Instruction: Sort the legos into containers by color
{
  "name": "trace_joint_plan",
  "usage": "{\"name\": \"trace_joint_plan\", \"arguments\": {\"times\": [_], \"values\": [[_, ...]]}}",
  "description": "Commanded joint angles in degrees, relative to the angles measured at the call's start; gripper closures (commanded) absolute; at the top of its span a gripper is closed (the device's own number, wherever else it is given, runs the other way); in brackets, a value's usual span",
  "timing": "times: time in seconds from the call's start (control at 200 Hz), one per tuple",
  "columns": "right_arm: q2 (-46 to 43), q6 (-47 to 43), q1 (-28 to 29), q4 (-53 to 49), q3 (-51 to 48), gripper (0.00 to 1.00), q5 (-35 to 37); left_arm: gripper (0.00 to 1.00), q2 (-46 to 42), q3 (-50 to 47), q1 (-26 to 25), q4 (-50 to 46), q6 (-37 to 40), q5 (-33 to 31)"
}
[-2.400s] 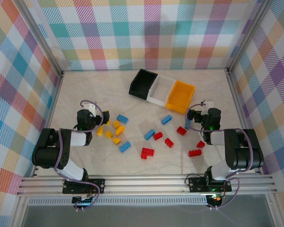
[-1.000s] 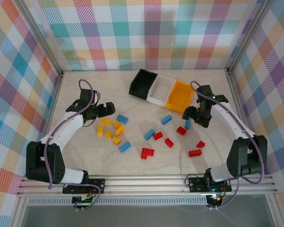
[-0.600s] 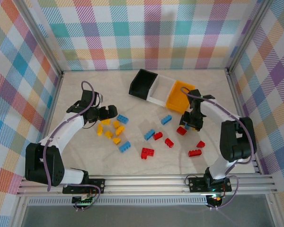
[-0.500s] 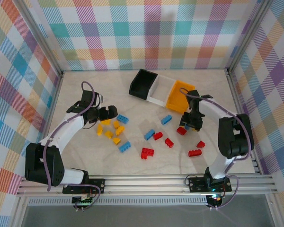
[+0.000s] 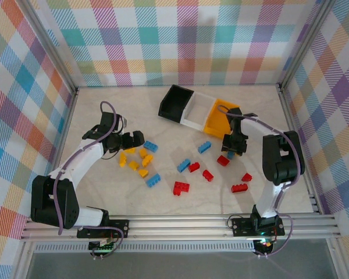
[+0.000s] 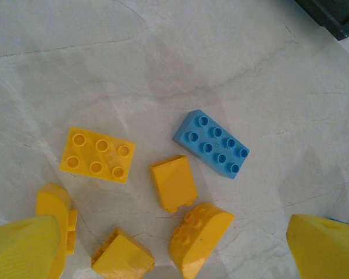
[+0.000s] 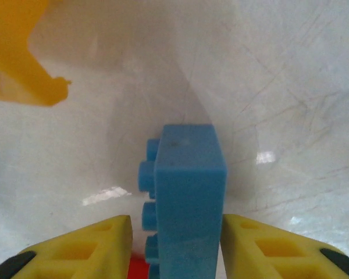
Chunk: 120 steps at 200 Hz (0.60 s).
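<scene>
Left pincer (image 5: 134, 139): you've swung it out from the base and it now hangs over the yellow legos (image 6: 98, 154). Jaws wide apart, nothing in them.
Yellow pile: loose on the desk (image 5: 104, 110), with a blue brick (image 6: 212, 144) just beside it.
Containers (image 5: 200, 110): black, white and orange-yellow in a row, back middle. I can't spot a brick in any of them.
Right pincer (image 7: 174, 238): it's come out and dropped right by the orange-yellow bin (image 7: 17, 58) corner. Its fingers flank a blue lego (image 7: 189, 186) lying on its side on the desk. They're closing, but the squeeze isn't on yet.
Upshot: both reaches look done, but the sorting itself hasn't started. Your next call is probably clamp and lift.
</scene>
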Motion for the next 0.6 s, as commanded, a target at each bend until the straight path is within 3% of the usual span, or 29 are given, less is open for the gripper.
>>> {"name": "trace_joint_plan", "arguments": {"times": [0.0,0.305,0.595], "values": [[1.0,-1.0,-0.8,0.1,1.2,0.6,0.5,0.0,-0.5,-0.8,-0.2,-0.8,-1.8,0.3],[-1.3,-2.8,-1.6,1.4,-0.9,0.79,0.0,0.0,-0.6,-1.3,-0.3,-0.5,-3.5,0.0],[-8.1,-2.4,-2.3,-0.1,-3.0,0.8,-1.9,0.0,-1.2,-2.2,-0.5,0.1,-5.3,0.5]]}}
